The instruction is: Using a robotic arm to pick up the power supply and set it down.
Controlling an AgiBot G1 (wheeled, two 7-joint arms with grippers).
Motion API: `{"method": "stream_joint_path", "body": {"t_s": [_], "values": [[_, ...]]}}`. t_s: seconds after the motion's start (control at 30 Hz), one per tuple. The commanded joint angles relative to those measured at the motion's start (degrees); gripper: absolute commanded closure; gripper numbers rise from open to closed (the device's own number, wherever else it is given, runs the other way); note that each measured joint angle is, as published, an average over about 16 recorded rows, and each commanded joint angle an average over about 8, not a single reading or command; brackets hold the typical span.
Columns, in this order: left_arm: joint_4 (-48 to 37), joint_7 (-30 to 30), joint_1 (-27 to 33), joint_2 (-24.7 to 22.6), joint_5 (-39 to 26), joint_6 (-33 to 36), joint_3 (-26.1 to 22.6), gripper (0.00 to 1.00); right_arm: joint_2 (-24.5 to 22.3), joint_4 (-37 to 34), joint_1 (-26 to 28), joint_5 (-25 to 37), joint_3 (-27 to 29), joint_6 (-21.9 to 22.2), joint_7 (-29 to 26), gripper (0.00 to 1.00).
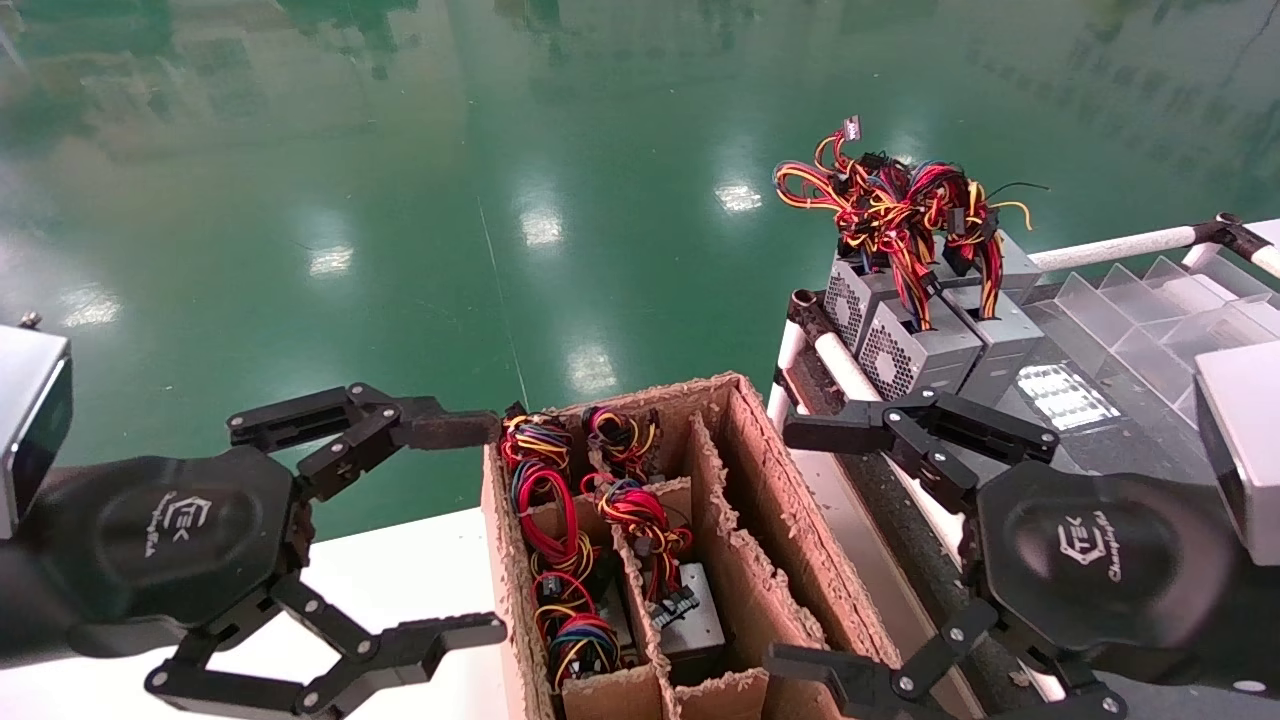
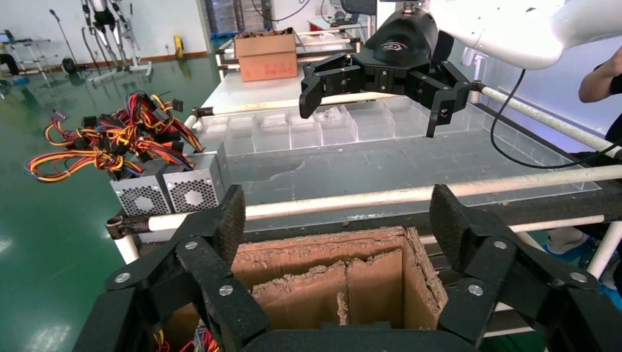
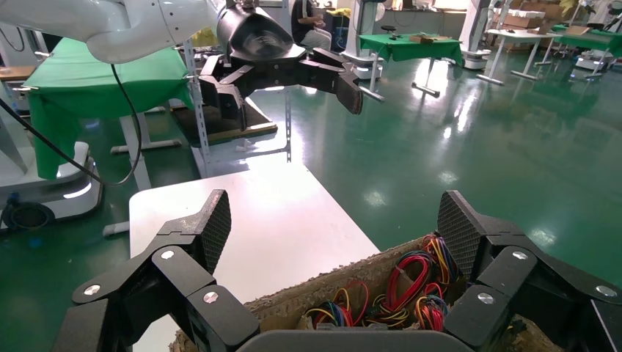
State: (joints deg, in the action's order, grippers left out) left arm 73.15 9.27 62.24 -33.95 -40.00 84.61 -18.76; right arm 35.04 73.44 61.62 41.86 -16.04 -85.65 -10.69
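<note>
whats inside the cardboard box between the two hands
The cardboard box holds power supplies standing in its left compartments, their wire bundles on top. The right compartment looks empty, but its bottom is hidden by the divider.

Grey power supplies (image 1: pixel 915 345) are sitting side by side beyond the right gripper (image 1: pixel 805 545), vent faces showing, wire bundles (image 1: pixel 900 205) sticking upward. More are standing inside the carton (image 1: pixel 770 500), between both wide-open grippers, left gripper (image 1: pixel 480 530) alongside.
</note>
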Motion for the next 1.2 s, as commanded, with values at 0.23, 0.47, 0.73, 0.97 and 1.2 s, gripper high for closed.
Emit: {"method": "stream_joint_path", "body": {"t_s": [0.23, 0.47, 0.73, 0.97, 1.2], "values": [[0.0, 0.0, 0.0, 0.0, 0.0, 0.0, 0.0, 1.00, 0.0, 0.0, 0.0, 0.0, 0.0, 0.0, 0.0, 0.00], [0.0, 0.0, 0.0, 0.0, 0.0, 0.0, 0.0, 1.00, 0.0, 0.0, 0.0, 0.0, 0.0, 0.0, 0.0, 0.00], [0.0, 0.0, 0.0, 0.0, 0.0, 0.0, 0.0, 1.00, 0.0, 0.0, 0.0, 0.0, 0.0, 0.0, 0.0, 0.00], [0.0, 0.0, 0.0, 0.0, 0.0, 0.0, 0.0, 1.00, 0.0, 0.0, 0.0, 0.0, 0.0, 0.0, 0.0, 0.00], [0.0, 0.0, 0.0, 0.0, 0.0, 0.0, 0.0, 0.83, 0.0, 0.0, 0.0, 0.0, 0.0, 0.0, 0.0, 0.00]]}}
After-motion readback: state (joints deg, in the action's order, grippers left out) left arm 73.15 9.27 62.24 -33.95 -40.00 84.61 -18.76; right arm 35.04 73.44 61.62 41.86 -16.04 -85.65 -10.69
